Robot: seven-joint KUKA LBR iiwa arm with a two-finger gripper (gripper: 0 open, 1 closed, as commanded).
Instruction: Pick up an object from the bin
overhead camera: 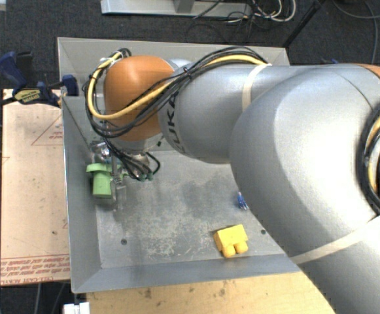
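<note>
My gripper (116,190) reaches down at the left side of the bin, close to the left wall, under the arm's orange dome. A small light-green blocky piece (101,182) sits right against the gripper's left side, touching it, low near the bin floor. Whether the gripper grips it is hidden by the gripper's own body. A yellow toy block (231,241) lies on the floor near the front wall, far to the right of the gripper. A tiny blue piece (241,202) lies a little behind the yellow block.
The big grey arm covers the right half and the back of the bin. Bare grey floor stretches between the gripper and the yellow block. The left wall stands just beside the green piece.
</note>
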